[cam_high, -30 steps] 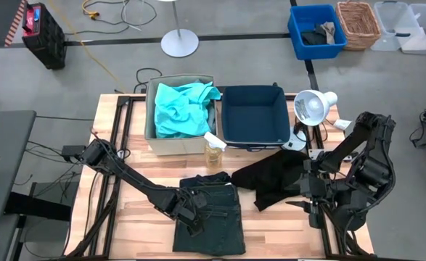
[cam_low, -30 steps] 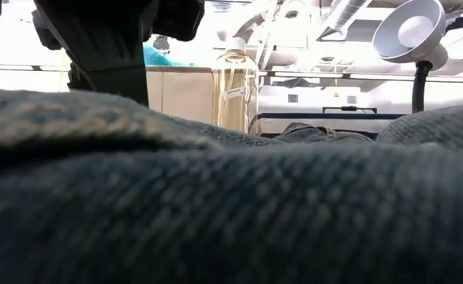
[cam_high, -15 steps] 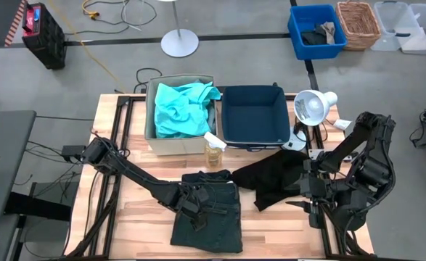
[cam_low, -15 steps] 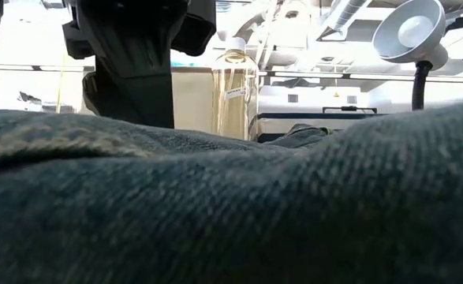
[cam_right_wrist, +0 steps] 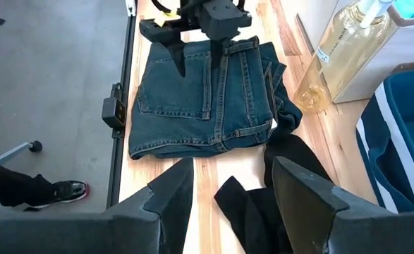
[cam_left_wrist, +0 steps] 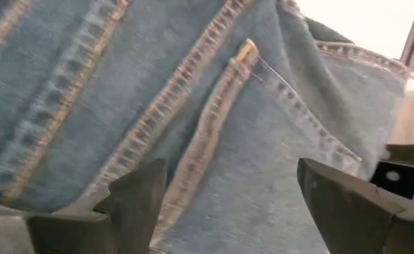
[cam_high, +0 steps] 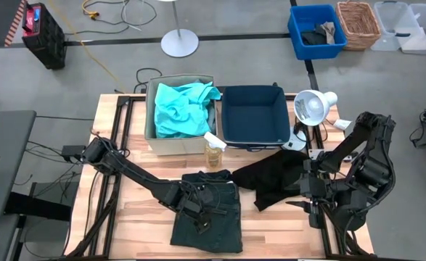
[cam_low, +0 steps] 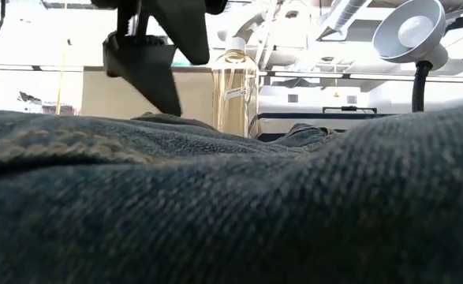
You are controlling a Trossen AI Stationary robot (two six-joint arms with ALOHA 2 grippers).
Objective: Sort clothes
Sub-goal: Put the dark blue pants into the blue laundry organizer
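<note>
since a second ago the left gripper has travelled from the jeans' left edge toward their middle, and in the low view its fingers have lifted so that they now stand just above the denim rather than buried behind a fold; the jeans themselves have shifted slightly left.

as for progress, the turquoise top already fills the beige box at the bench's far edge, so that part looks done. the navy box beside it holds nothing that i can see. two garments are left on the bench: the dark indigo jeans at the near edge, about the middle, and the black garment lying just to their right, nearer the right arm. a pale blue piece does not show clearly anywhere. a clear bottle stands between the boxes and the jeans.

the left gripper's fingers are spread wide, released, with a seam and pocket corner of the jeans lying in the gap between them and directly beneath; the right wrist view shows them poised over the waistband end. nothing is pinched yet. the right gripper waits near the bench's right edge, its fingers likewise parted and holding nothing, the black garment below it.
</note>
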